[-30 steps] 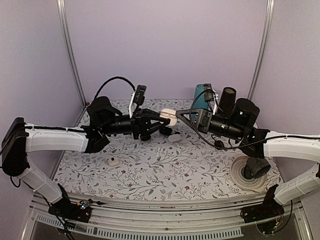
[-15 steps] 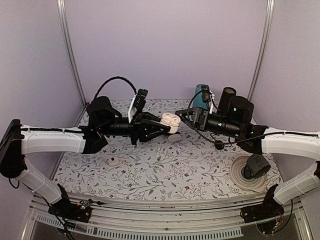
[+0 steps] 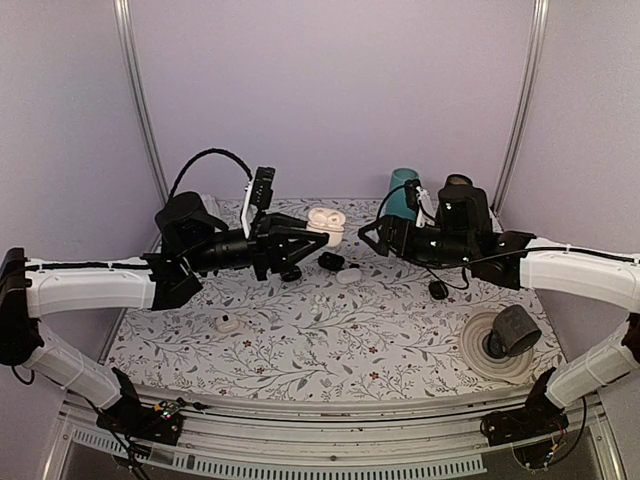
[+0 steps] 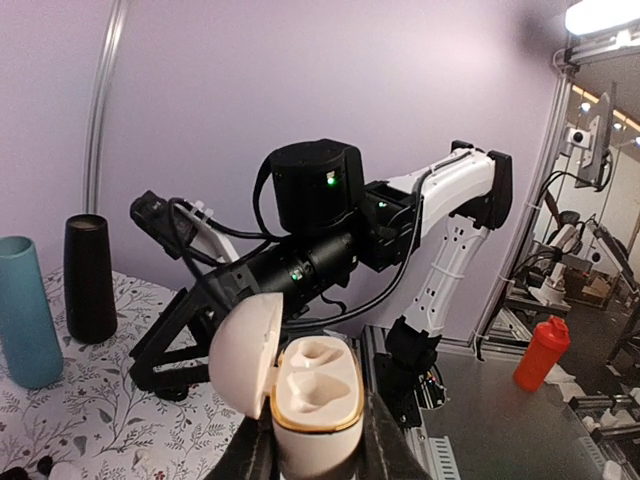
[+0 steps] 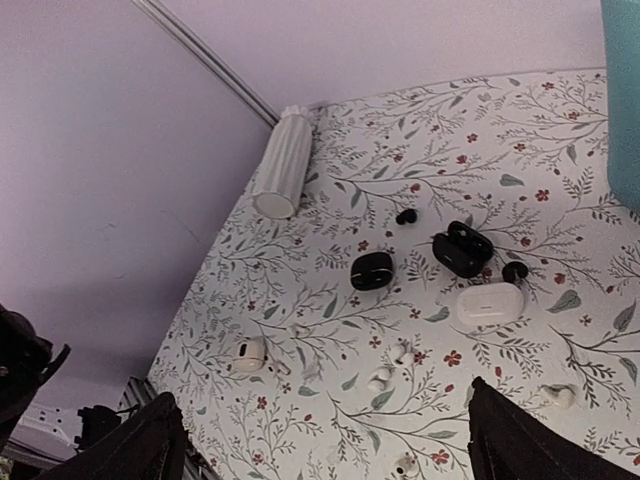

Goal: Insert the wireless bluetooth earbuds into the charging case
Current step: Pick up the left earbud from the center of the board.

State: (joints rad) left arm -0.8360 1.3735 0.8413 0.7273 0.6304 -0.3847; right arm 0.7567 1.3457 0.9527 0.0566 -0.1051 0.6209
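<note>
My left gripper (image 3: 318, 232) is shut on the charging case (image 3: 325, 224) and holds it in the air over the back of the table. In the left wrist view the case (image 4: 316, 405) stands upright between my fingers (image 4: 386, 452), its lid (image 4: 245, 355) swung open to the left, both wells empty. My right gripper (image 3: 368, 238) hovers just right of the case, wide open with nothing in it. Its wrist view looks out past its spread fingers (image 5: 150, 445) over black and white cases and scattered earbuds (image 5: 400, 352) (image 5: 378, 380) on the floral cloth.
On the cloth lie a closed white case (image 5: 490, 303), a closed black case (image 5: 372, 270), an open black case (image 5: 462, 248), black buds (image 5: 406, 216) and a white piece with a dark spot (image 5: 248, 355). A teal cup (image 3: 400, 192) and black cylinder (image 3: 455, 186) stand at the back; a white disc (image 3: 497, 345) lies right.
The case's lid has swung open and my left gripper still holds the case in the air. My right gripper has opened wide and drawn away to the right.
</note>
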